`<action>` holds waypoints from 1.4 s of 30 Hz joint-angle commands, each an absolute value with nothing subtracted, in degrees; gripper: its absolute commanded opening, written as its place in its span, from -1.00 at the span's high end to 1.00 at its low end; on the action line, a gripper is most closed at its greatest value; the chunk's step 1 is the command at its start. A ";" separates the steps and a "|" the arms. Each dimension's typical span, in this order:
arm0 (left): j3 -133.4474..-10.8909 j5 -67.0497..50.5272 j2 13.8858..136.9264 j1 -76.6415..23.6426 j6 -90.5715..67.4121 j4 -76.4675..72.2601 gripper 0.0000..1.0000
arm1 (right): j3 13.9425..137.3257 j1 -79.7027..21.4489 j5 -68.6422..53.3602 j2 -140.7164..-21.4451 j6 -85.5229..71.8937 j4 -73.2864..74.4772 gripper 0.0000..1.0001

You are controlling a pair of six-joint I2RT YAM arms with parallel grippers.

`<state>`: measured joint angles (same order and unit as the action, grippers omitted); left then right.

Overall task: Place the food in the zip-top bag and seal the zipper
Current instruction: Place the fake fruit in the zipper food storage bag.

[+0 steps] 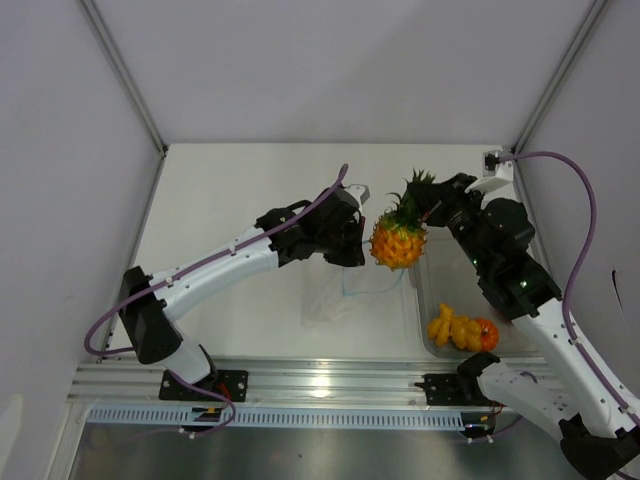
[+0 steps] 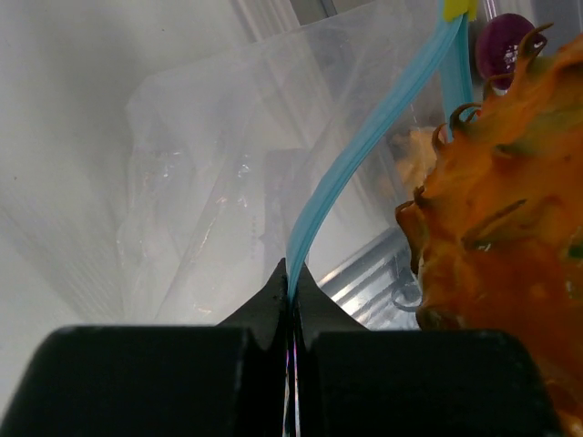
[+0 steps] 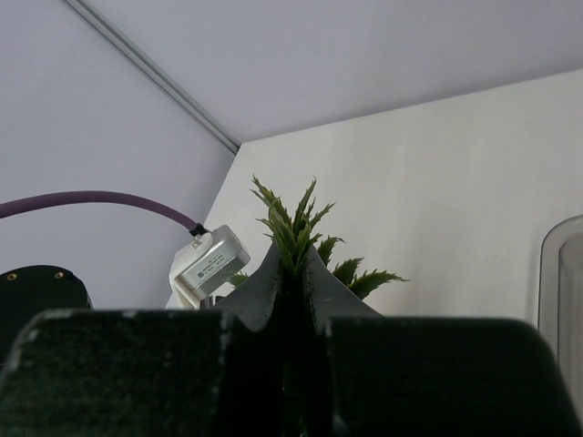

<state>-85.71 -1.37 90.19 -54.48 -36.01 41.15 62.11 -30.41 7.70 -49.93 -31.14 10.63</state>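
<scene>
**Step in hand: loading the first item.** The right fingers [image 3: 276,284] are closed on the green crown of the pineapple [image 1: 398,243], which hangs above the desk [image 1: 230,190]. Just left of the pineapple, the left fingers [image 2: 276,305] are pinched shut on the zipper [image 2: 364,137]. They hold up one lip of the bag [image 1: 342,290], whose body lies below and left of the pineapple.

Orange pieces [image 1: 452,328] and a red-orange piece [image 1: 487,333] sit in the bin [image 1: 430,290], below and right of the pineapple. A purple piece [image 2: 503,41] shows beyond it.

**Next move, as judged:** lower the pineapple body-first through the bag's mouth, then release.

**Writing:** no brand is legible. The label on a small grey box [image 3: 209,262] is too small to read.
</scene>
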 commanded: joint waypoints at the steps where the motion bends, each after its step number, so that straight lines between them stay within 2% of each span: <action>1: -87.09 -3.43 88.33 -53.70 -37.09 39.55 0.99 | 61.88 -31.38 12.39 -47.90 -35.05 5.71 1.00; 22: -85.78 -2.81 87.10 -53.79 -42.71 34.98 0.99 | 60.65 -35.42 30.58 -49.57 -52.38 20.47 1.00; 26: -85.08 -3.78 86.75 -53.88 -44.38 33.93 0.99 | 61.87 -39.28 40.82 -51.85 -55.02 25.12 1.00; 32: -83.50 -1.94 84.91 -53.88 -46.93 32.88 0.99 | 65.12 -50.88 58.06 -57.74 -55.46 28.91 1.00; 37: -82.35 -0.35 84.29 -53.88 -48.69 32.43 0.99 | 63.72 -53.35 59.24 -59.06 -54.67 28.39 1.00; 42: -80.33 3.07 83.50 -53.88 -50.80 30.94 0.99 | 59.51 -53.79 54.59 -55.29 -48.70 23.30 1.00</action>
